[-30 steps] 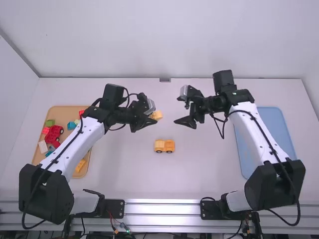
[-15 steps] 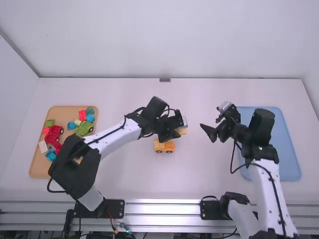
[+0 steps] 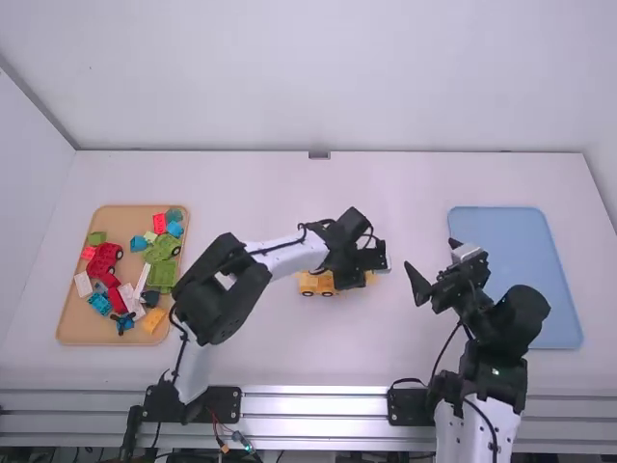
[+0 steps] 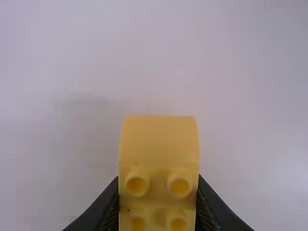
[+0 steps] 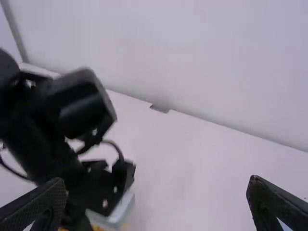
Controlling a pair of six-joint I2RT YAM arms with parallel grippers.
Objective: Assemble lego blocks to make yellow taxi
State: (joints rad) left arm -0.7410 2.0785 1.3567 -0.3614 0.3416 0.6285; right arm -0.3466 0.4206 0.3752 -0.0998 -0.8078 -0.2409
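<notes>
With twelve o'clock taken as the far side of the table [image 3: 241,347] in the high view, a yellow wheeled piece [image 3: 308,284] is seen near the middle, set upright on its wheels. Just beside it, toward three o'clock, the left pincer [image 3: 351,277] is held low. In the left wrist view, a yellow block [image 4: 159,144] with a smooth curved part and round studs is gripped between the two fingers. Whether that block is touched to the wheeled piece cannot be told, as the space between is hidden by the left pincer. The right pincer [image 3: 431,253] is placed between two and three o'clock from the wheeled piece, apart from it, with its fingers spread wide and nothing held. At nine o'clock from the middle, a tan tray [image 3: 77,333] is filled with loose pieces, among them a red wheeled piece [image 3: 101,259], a green wheeled piece [image 3: 162,248] and, toward the tray's five o'clock, another yellow block [image 3: 152,320]. At three o'clock, a blue tray [image 3: 530,227] is laid flat.
</notes>
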